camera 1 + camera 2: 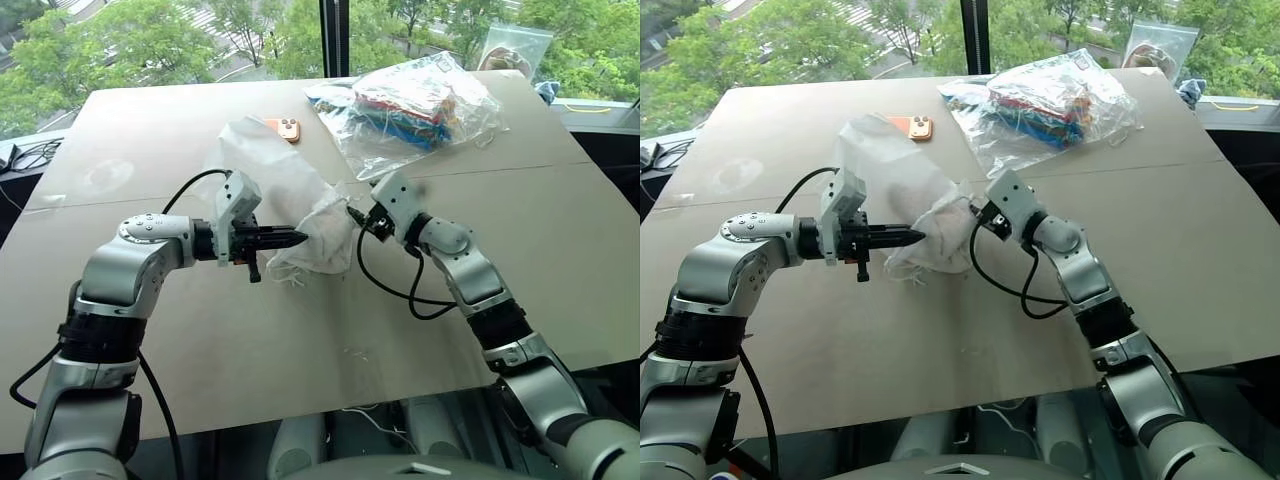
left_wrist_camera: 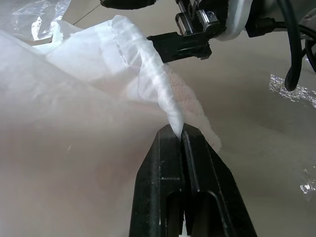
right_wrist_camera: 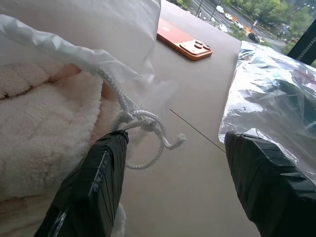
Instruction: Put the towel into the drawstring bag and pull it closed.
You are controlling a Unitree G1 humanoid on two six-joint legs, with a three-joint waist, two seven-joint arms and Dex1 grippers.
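The bag point(image 1: 290, 195) lies on the bench point(image 1: 560, 230), its gathered mouth edge pinched in the closed left hand point(image 1: 300, 237). The towel point(image 3: 39, 123) is seen inside the bag's mouth. The right hand point(image 3: 173, 163) is held open, one finger point(image 3: 96, 182) beside the knotted cord point(image 3: 143, 123).

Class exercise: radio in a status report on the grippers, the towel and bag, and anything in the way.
Left gripper shut on drawstring bag mouth. Right gripper open beside cord. Towel inside bag, mouth not yet drawn. Phone and plastic bag behind, clear of work.
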